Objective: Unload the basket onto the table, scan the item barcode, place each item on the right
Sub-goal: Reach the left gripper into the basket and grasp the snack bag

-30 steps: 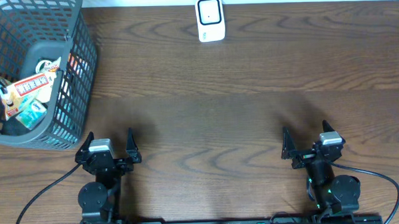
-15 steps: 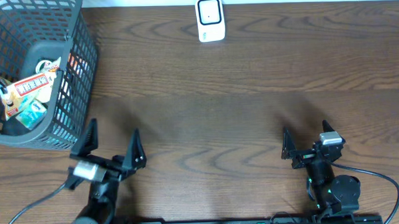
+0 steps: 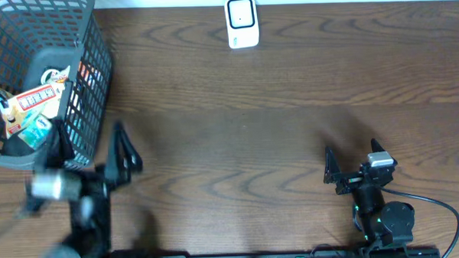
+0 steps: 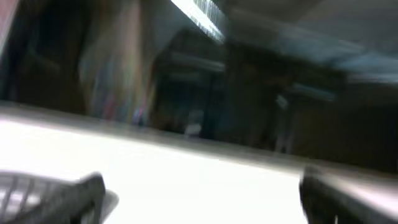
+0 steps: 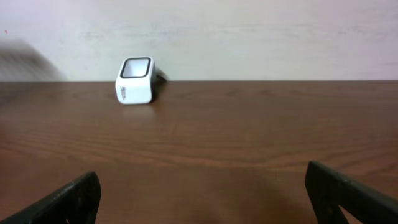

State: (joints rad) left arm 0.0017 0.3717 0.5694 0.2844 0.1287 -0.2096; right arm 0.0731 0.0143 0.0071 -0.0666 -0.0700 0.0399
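While my left gripper (image 3: pixel 91 153) hangs wide and empty beside the basket (image 3: pixel 94 80) at 10 o'clock, a finger could snag its mesh; right gripper (image 3: pixel 351 161) is wide and empty too.

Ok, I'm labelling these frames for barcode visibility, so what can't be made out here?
Barcodes: overhead, the packets in the basket are too small and partly behind its mesh; none readable.
Basket's far side: cut off by the overhead's left and top edges.
Left wrist view: wholly blurred; only dark finger shapes show.
Left gripper: smeared in the overhead.
Scanner face: too small in both views.
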